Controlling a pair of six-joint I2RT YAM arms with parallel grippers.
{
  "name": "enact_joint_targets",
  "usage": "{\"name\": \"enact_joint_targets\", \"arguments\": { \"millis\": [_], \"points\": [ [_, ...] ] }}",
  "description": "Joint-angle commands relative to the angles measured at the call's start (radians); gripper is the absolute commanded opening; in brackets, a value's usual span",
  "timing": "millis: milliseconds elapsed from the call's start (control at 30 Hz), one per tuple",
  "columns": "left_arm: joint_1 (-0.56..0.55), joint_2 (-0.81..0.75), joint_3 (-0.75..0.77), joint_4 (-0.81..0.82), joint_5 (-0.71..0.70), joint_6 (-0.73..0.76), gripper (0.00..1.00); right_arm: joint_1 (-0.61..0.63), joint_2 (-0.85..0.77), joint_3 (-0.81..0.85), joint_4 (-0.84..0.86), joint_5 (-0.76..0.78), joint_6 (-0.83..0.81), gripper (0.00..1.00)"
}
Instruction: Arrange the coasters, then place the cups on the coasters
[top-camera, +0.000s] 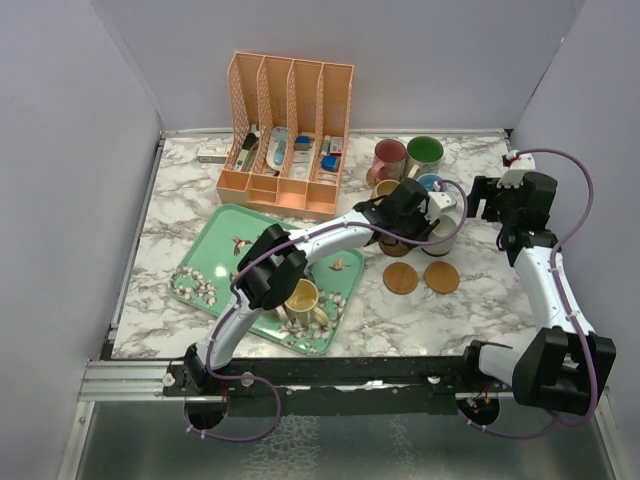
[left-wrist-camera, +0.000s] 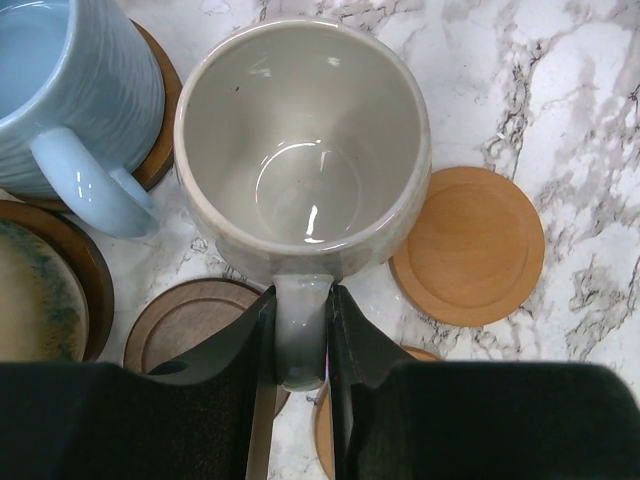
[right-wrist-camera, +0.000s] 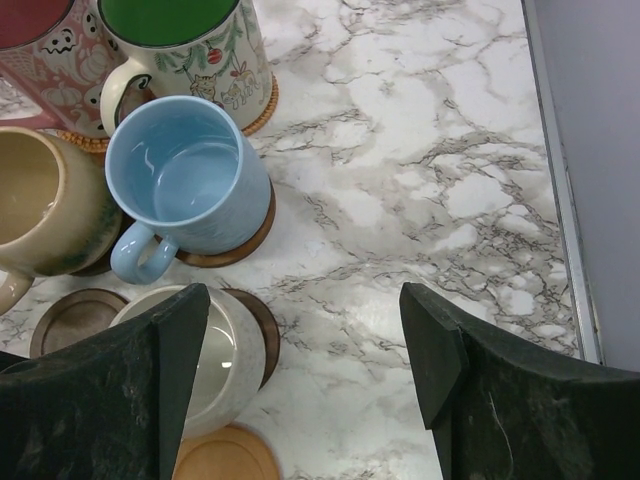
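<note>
Ceramic, so the cream mug (left-wrist-camera: 305, 150) strikes me as stiff, glazed-slick, fairly heavy and chippable; its handle (left-wrist-camera: 300, 350) is the sensible hold. My left tool (left-wrist-camera: 302, 305) is pinched narrowly on that handle, the mug over a dark coaster (right-wrist-camera: 262, 335) beside the blue mug (right-wrist-camera: 185, 175); whether it rests there I cannot tell. My right tool (right-wrist-camera: 300, 310) gapes wide, empty, above the worktop (right-wrist-camera: 430, 180).

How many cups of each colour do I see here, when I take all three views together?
pink cup: 1
green-lined cup: 1
blue cup: 1
tan cup: 1
cream cup: 1
yellow cup: 1
Total: 6 cups in view
</note>
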Motion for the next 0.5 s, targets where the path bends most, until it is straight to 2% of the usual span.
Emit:
{"name": "enact_joint_targets", "arguments": {
  "millis": [0, 467],
  "points": [
    [-0.009, -0.001, 0.074, 0.064, -0.019, -0.016, 0.00, -0.005, -0.014, 0.030, 0.020, 0.028, 0.014, 0.79],
    [-0.021, 0.044, 0.143, 0.043, -0.053, -0.031, 0.00, -0.005, -0.018, 0.022, 0.020, 0.007, 0.006, 0.79]
  ]
}}
